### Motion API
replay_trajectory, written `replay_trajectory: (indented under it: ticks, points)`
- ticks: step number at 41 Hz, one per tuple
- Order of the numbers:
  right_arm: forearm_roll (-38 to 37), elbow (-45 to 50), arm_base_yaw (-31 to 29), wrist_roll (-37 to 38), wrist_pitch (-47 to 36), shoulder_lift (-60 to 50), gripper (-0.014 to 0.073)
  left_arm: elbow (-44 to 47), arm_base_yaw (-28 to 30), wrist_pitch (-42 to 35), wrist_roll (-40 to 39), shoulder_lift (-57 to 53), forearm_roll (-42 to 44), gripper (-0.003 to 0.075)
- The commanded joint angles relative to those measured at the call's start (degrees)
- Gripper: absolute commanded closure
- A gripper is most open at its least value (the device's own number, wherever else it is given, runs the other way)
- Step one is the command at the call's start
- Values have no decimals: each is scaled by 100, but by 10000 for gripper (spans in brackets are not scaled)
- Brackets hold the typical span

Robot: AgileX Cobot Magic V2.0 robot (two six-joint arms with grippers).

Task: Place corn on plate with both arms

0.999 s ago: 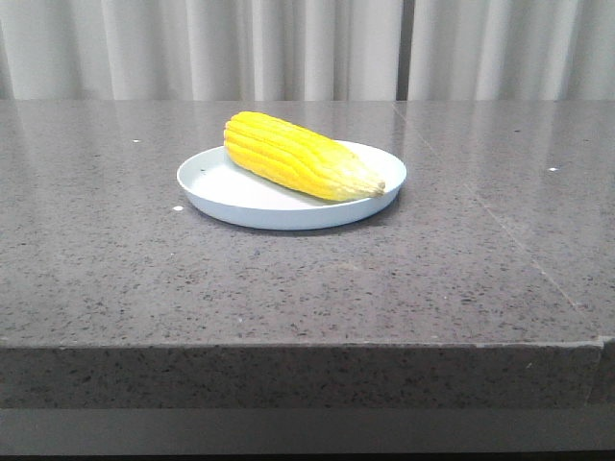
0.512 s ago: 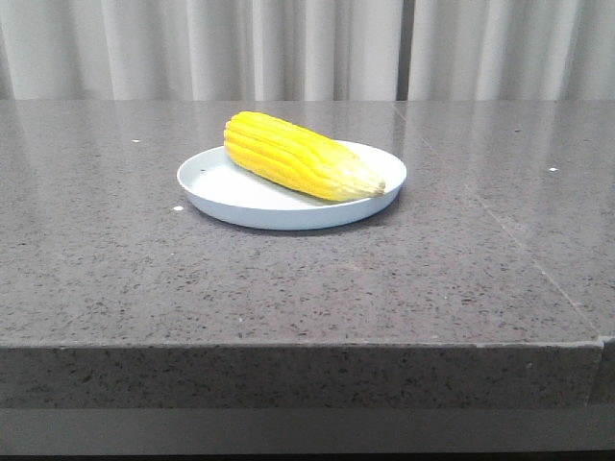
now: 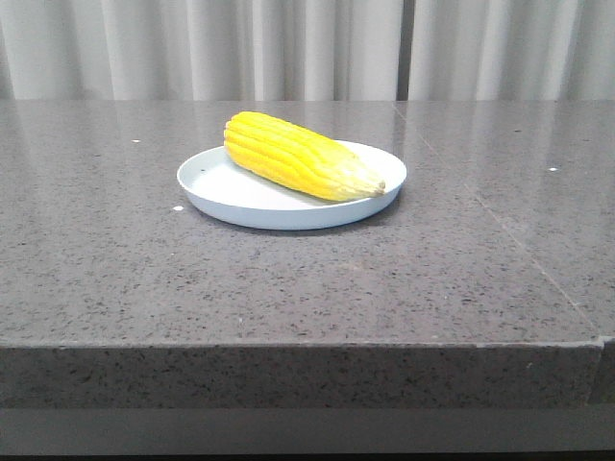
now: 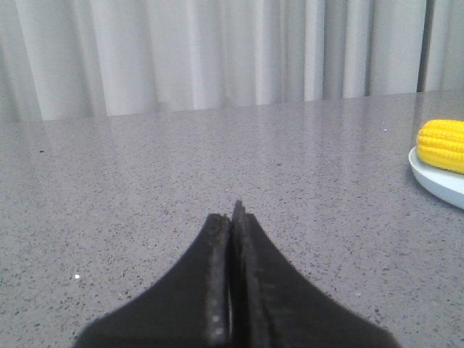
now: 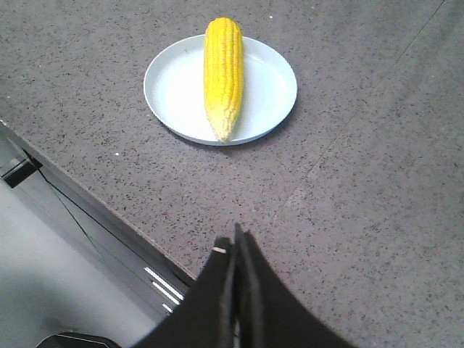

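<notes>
The yellow corn (image 3: 296,156) lies across the pale blue-white plate (image 3: 240,197) in the middle of the grey table, its paler tip at the right rim. Neither gripper shows in the front view. My left gripper (image 4: 232,217) is shut and empty, well above bare table; the corn's blunt end (image 4: 442,145) and the plate's rim (image 4: 435,181) sit at that view's far right edge. My right gripper (image 5: 235,243) is shut and empty, above the table's front edge, well short of the plate (image 5: 174,90) and the corn (image 5: 222,72).
The grey speckled stone table (image 3: 288,288) ends in a thick front edge (image 3: 288,375). Pale curtains (image 3: 288,48) hang behind it. The right wrist view shows the table's edge (image 5: 94,206) with cables and floor below.
</notes>
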Motion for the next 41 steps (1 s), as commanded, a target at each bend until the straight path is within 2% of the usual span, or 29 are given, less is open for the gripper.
replay_trajectory:
  ticks: [1, 41]
  points:
    - [-73, -138, -1, -49, -386, 10, 680, 53, 30, -899, -57, -99, -236, 741]
    - [-74, -133, -1, -49, -386, 10, 680, 120, 30, -862, -57, -99, -278, 741]
